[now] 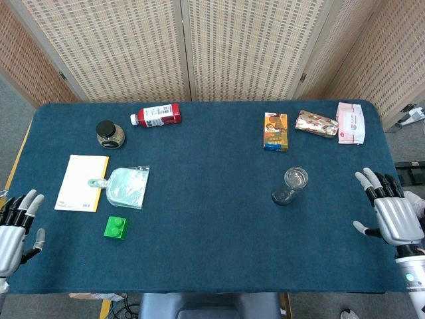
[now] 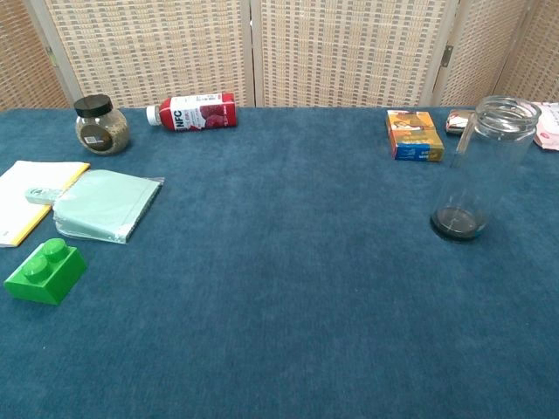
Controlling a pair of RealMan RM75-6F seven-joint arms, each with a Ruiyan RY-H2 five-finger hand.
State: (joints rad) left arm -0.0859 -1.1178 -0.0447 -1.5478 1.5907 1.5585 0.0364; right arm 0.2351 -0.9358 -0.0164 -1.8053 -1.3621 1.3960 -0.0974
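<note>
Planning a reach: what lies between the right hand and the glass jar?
Only bare blue cloth between the right hand and the glass jar, per the head view.

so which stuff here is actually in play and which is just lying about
In play, nearest the open hands:
- left hand: green block, yellow notebook
- right hand: glass jar

Lying about:
- mint dustpan
- black-lidded jar
- red bottle
- orange box
- two snack packs
</note>
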